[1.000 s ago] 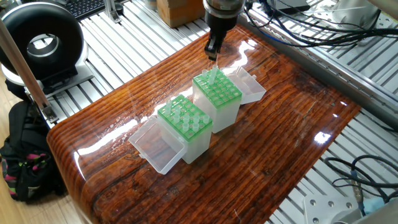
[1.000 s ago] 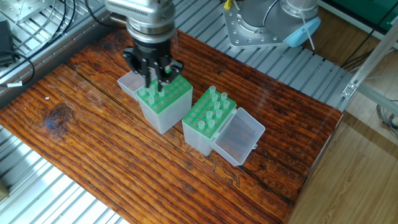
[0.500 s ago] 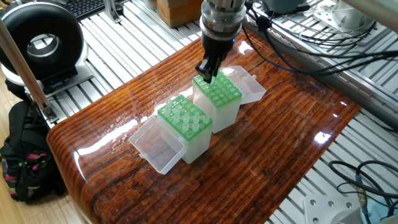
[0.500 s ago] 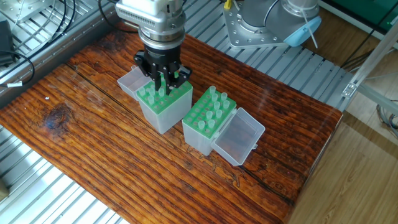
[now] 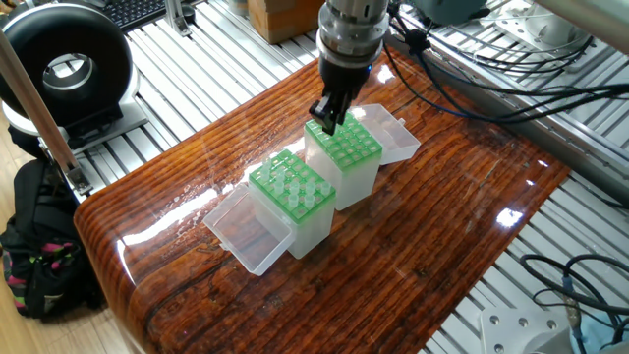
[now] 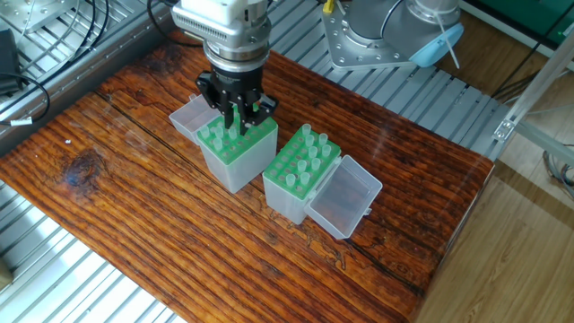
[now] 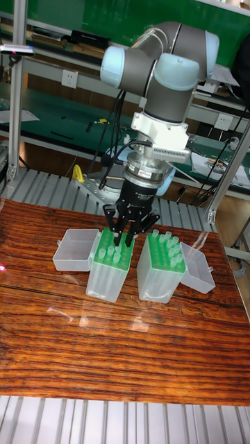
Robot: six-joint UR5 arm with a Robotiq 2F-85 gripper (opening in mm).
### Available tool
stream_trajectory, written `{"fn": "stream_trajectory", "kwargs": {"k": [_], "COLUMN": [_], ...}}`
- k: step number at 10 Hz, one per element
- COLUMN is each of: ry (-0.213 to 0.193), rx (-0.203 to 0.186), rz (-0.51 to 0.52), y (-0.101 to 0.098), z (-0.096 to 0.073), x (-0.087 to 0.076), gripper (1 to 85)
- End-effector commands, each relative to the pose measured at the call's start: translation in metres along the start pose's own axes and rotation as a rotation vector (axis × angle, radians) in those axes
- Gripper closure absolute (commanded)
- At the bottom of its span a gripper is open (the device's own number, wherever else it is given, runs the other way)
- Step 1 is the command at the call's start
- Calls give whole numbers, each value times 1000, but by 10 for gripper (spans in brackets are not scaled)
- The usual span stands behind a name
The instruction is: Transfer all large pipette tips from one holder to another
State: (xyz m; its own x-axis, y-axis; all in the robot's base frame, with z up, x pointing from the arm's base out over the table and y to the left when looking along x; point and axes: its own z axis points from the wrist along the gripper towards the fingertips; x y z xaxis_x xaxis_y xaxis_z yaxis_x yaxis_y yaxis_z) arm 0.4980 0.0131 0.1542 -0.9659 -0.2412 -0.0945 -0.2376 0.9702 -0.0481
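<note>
Claw (image 6: pixel 239 117) has dropped from above onto the source rack (image 6: pixel 237 144), fingers closing around a large pipette tip (image 6: pixel 228 132); grip unconfirmed, extraction likely next.

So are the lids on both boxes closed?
No, both clear lids hang open beside their green racks, and the pipette tips stick up uncovered.

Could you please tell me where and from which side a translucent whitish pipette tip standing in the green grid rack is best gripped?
I would grip a translucent whitish pipette tip by its round open collar, coming straight down from above. It stands upright with only that top clear of the green grid rack; the tapered body sits inside the holes, and neighbours crowd its sides.
</note>
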Motion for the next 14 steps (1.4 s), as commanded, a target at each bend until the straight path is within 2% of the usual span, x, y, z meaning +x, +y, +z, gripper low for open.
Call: {"fn": "stream_trajectory", "kwargs": {"k": [1, 2, 4, 5, 7, 10, 12, 14], "ry": [2, 5, 3, -5, 6, 16, 8, 20], "rx": [-10, -13, -48, -40, -33, -18, -32, -46], "rz": [1, 3, 23, 20, 17, -4, -6, -7], "y": [-2, -2, 7, 5, 3, -9, -5, -2], "z": [-6, -5, 5, 9, 10, 6, 1, -9], "x": [2, 4, 3, 1, 3, 4, 2, 7], "gripper": [550, 550, 550, 550, 550, 557, 557, 557]}}
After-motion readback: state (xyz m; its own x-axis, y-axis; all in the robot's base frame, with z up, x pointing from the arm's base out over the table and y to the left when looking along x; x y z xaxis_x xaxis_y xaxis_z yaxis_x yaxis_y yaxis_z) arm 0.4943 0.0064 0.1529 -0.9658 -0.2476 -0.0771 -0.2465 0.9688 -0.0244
